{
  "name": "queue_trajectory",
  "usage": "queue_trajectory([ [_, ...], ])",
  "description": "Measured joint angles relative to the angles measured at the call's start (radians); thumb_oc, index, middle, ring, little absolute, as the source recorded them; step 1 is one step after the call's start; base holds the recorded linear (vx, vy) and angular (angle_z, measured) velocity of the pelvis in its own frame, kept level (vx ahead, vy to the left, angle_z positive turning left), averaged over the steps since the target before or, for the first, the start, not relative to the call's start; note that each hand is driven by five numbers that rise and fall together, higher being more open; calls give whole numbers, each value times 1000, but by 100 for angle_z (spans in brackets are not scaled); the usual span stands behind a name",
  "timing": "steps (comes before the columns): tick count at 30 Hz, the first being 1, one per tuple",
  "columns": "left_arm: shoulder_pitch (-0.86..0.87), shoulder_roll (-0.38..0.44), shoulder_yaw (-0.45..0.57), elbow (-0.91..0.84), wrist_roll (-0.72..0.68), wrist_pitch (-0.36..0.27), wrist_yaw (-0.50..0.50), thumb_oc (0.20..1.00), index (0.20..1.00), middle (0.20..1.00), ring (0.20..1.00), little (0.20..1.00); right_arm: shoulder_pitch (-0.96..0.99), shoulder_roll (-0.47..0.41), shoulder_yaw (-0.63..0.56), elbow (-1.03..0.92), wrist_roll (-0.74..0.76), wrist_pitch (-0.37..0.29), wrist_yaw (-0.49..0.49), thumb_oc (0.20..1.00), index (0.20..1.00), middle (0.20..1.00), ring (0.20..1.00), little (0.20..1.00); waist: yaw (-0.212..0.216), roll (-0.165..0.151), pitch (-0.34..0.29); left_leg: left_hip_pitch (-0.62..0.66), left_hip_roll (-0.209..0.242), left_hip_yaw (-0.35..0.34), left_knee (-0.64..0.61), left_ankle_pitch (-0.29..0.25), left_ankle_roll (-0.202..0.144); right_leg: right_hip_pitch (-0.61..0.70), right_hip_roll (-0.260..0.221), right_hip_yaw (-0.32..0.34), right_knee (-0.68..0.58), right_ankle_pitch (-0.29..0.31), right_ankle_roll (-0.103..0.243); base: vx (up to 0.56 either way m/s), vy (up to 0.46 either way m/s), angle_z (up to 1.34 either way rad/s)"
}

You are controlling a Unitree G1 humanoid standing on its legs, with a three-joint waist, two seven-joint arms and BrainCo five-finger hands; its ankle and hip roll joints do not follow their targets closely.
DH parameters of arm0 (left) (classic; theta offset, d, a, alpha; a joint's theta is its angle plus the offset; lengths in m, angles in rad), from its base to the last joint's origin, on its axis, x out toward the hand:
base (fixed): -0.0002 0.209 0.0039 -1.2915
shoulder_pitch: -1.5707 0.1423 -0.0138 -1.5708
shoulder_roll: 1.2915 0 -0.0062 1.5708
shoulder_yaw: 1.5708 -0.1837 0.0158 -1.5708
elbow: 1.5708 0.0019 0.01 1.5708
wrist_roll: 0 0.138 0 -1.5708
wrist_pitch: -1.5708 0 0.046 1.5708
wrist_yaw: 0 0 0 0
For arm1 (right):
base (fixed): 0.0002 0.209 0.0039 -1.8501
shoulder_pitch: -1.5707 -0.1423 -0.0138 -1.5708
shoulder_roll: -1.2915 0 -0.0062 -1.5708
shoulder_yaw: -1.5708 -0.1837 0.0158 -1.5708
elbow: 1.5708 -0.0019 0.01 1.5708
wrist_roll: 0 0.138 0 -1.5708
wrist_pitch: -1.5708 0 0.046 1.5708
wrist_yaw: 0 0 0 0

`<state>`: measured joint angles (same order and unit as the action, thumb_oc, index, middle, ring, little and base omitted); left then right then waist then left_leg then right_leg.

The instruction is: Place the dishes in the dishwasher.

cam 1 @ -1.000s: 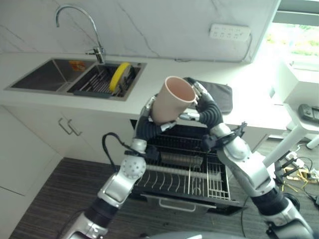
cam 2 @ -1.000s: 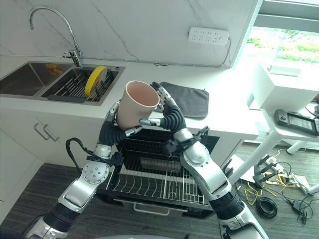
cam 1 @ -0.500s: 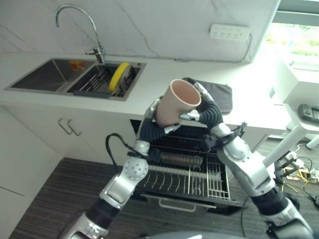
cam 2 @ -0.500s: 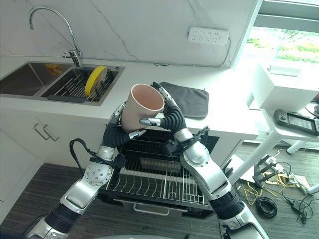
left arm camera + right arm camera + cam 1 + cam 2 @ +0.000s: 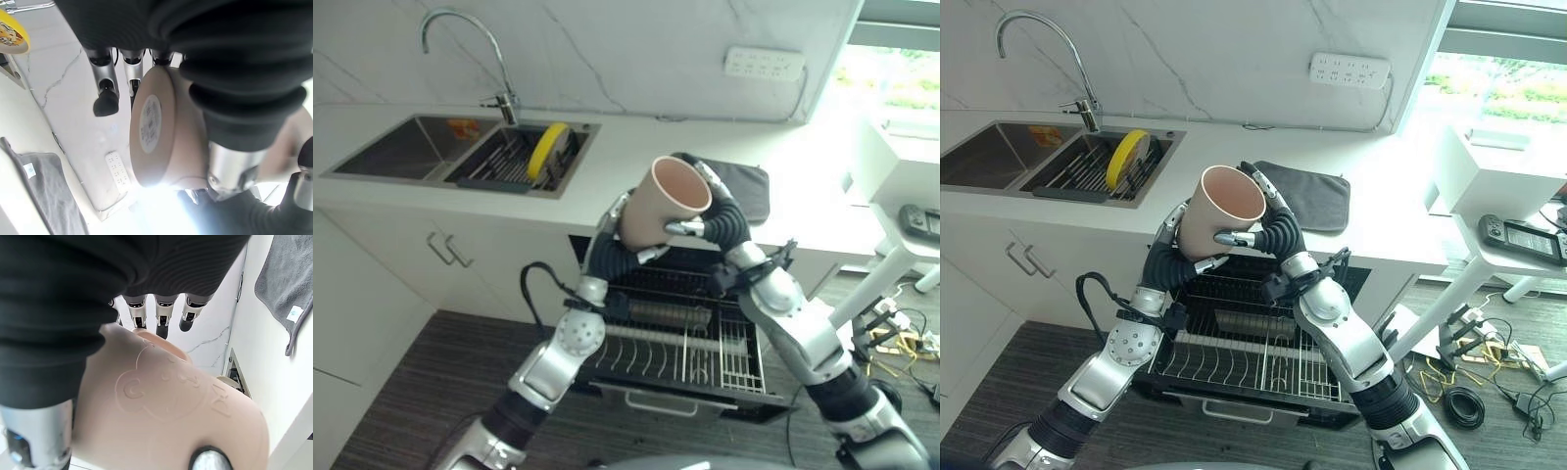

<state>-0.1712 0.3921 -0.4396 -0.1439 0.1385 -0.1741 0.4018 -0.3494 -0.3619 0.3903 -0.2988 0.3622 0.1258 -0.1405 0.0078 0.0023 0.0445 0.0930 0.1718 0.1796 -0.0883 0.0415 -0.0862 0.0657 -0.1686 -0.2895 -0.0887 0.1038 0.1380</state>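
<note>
A beige cup hangs tilted above the open dishwasher rack, mouth up and toward the wall. My left hand grips its lower side from below and the left, thumb on the side near the base. My right hand wraps the cup's far right side, fingers over the rim edge and thumb on the front. In the left wrist view the cup's base carries a round label. In the right wrist view its wall shows an embossed bear. A yellow plate stands in the sink's rack.
The pulled-out wire rack sits below the counter edge. A grey mat lies on the counter behind the hands. The sink and tap are at the far left. A white desk stands at the right.
The cup has shifted a little to the right and tilted more toward the right hand. The left arm has followed it; the right hand has barely moved.
</note>
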Motion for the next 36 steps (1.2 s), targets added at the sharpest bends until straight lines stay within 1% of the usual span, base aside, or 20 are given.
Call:
queue_trajectory([
  [15,-4,0,5,0,0,-22,18,200,200,200,200,200,-30,-13,-5,7,-89,-13,23,200,200,200,200,200,1,0,0,-1,0,0,0,0,0,0,0,0,0,0,0,0,0,0],
  [23,-20,-1,4,3,-1,-26,17,200,200,200,200,200,-32,-20,-6,15,-110,-50,22,200,200,200,200,200,2,0,0,-1,0,0,0,0,0,0,0,0,0,0,0,0,0,0],
  [24,-21,-1,3,5,-2,-26,15,661,661,661,661,661,-32,-21,-7,15,-116,-50,22,200,200,200,200,200,2,0,0,-1,0,0,0,0,0,0,0,0,0,0,0,0,0,0],
  [25,-22,-1,4,5,-5,-25,11,1000,1000,1000,1000,1000,-32,-22,-7,15,-119,-50,22,200,200,200,200,200,2,0,0,-1,0,0,0,0,0,0,0,0,0,0,0,0,0,0],
  [26,-26,-2,5,5,-14,-20,-13,1000,1000,1000,1000,1000,-32,-23,-4,15,-127,-53,30,200,200,200,200,200,2,0,0,-1,0,-1,0,0,0,0,0,0,0,0,0,0,0,0],
  [29,-32,-3,6,4,-49,-20,-37,1000,1000,1000,1000,1000,-32,-26,-1,16,-146,-53,37,200,200,200,200,200,3,0,0,-1,0,0,0,0,0,0,0,0,0,0,0,0,0,0],
  [36,-32,-2,6,4,-50,-19,-44,1000,1000,1000,1000,1000,-32,-31,1,16,-150,-53,33,200,200,200,200,200,2,0,0,-2,0,-1,0,-1,1,-1,0,0,0,0,0,0,0,0],
])
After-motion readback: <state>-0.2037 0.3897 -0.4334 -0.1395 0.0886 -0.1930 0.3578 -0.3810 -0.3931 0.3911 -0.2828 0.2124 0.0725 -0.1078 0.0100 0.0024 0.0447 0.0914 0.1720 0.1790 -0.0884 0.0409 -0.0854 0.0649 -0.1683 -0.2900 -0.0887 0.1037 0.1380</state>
